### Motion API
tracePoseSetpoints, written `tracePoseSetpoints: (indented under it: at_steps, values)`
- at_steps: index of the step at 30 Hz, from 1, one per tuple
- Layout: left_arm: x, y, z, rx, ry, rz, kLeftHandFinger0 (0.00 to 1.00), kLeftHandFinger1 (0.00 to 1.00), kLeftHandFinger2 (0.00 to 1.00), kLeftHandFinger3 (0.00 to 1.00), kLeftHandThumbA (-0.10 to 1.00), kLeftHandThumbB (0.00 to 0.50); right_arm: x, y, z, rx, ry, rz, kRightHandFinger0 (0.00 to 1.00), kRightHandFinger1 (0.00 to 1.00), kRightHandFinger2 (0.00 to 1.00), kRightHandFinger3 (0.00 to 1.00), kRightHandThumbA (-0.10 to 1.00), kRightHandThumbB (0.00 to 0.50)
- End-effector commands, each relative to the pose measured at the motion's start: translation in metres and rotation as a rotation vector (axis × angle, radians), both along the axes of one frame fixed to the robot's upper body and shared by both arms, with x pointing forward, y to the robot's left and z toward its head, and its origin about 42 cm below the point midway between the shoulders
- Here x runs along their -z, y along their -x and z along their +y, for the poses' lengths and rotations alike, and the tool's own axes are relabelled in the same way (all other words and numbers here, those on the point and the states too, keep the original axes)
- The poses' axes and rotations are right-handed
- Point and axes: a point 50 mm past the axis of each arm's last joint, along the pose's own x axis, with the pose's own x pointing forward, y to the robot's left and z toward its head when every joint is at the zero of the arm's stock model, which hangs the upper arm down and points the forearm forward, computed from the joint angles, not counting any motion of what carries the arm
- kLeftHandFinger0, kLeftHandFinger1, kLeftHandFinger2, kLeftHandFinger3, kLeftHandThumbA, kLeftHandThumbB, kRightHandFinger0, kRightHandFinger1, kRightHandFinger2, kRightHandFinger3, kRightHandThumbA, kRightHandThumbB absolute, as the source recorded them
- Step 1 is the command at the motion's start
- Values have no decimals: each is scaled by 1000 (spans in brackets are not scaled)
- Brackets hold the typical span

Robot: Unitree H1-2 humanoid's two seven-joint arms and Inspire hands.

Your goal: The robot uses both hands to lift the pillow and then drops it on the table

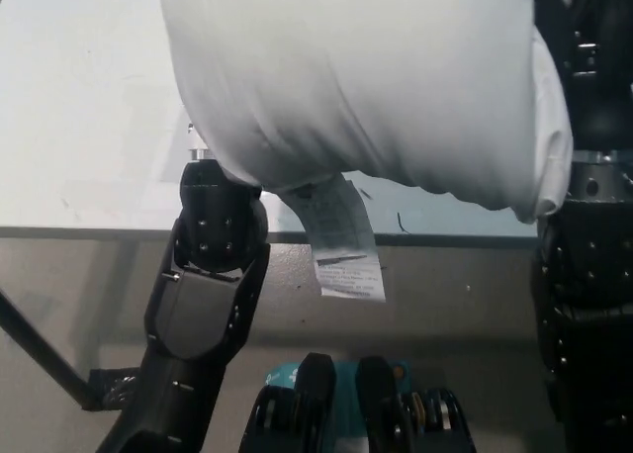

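Note:
A large white pillow [366,87] fills the upper part of the head view, held in the air above the pale table [79,127]. A printed care tag [341,240] dangles from its lower seam over the table's front edge. My left forearm [213,275] rises under the pillow's left end, and the pillow hides the hand itself past the wrist. My right hand [593,67] presses against the pillow's right end, only partly visible at the picture's edge. The pillow is carried between both hands.
The table's front edge [119,231] runs across the middle of the picture, with brownish floor [455,295] below it. A thin dark bar [35,349] slants at the lower left. A small dark mark [401,221] lies on the table near the edge.

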Motion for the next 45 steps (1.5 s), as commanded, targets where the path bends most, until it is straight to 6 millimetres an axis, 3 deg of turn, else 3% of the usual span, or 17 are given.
tracePoseSetpoints:
  at_steps: [1,4,6,9,12,15,17,21,24,28,33,36,39,40,41,43,45]
  values:
    - [-27,-9,-21,78,-56,-117,1000,1000,1000,1000,1000,158,3,-25,23,-65,80,66,1000,1000,1000,1000,1000,227]
    - [-9,-22,-14,76,-30,-32,1000,1000,1000,1000,1000,170,23,-45,23,-59,85,168,1000,1000,1000,1000,1000,216]
    - [23,-37,-6,64,-35,84,1000,1000,1000,1000,1000,125,60,-72,23,-57,91,315,1000,1000,1000,1000,1000,225]
    - [48,-41,4,47,-58,146,1000,1000,1000,1000,1000,92,91,-84,27,-58,113,394,1000,1000,1000,1000,1000,221]
    - [67,-44,15,39,-68,194,1000,1000,1000,1000,1000,104,115,-94,28,-46,150,456,1000,1000,1000,1000,1000,265]
    - [84,-53,37,-15,-88,257,1000,1000,1000,1000,1000,46,138,-106,15,-16,169,530,1000,1000,1000,1000,1000,219]
    - [85,-57,44,-21,-83,264,1000,1000,1000,1000,1000,96,141,-111,11,-9,161,548,1000,1000,1000,1000,1000,206]
    - [92,-54,53,-31,-83,277,1000,1000,1000,1000,1000,105,148,-115,9,31,199,566,1000,1000,1000,1000,1000,207]
    - [95,-52,54,9,-84,296,1000,1000,1000,1000,1000,115,152,-118,5,28,189,579,1000,1000,1000,1000,1000,237]
    - [96,-48,53,39,-93,300,1000,1000,1000,1000,1000,87,156,-124,2,15,166,581,1000,1000,1000,1000,1000,239]
    - [94,-46,57,14,-142,291,1000,1000,1000,1000,1000,137,147,-124,-10,14,181,572,1000,1000,1000,1000,1000,239]
    - [98,-34,80,-16,-191,272,1000,1000,1000,1000,1000,124,140,-117,-37,41,214,535,1000,1000,1000,1000,1000,204]
    - [98,-24,86,-13,-194,250,1000,1000,1000,1000,1000,143,130,-107,-60,63,223,506,1000,1000,1000,1000,1000,176]
    - [100,-17,93,-10,-202,231,1000,1000,1000,1000,1000,138,123,-97,-77,101,252,476,1000,1000,1000,1000,1000,185]
    - [100,-18,91,-4,-204,229,1000,1000,1000,1000,1000,139,122,-95,-80,109,252,474,1000,1000,1000,1000,1000,185]
    - [104,1,105,-10,-226,187,1000,1000,1000,1000,1000,131,110,-70,-118,171,315,412,1000,1000,1000,1000,1000,190]
    - [112,16,114,-38,-255,139,1000,1000,1000,1000,1000,87,104,-44,-140,209,347,388,1000,1000,1000,1000,1000,155]
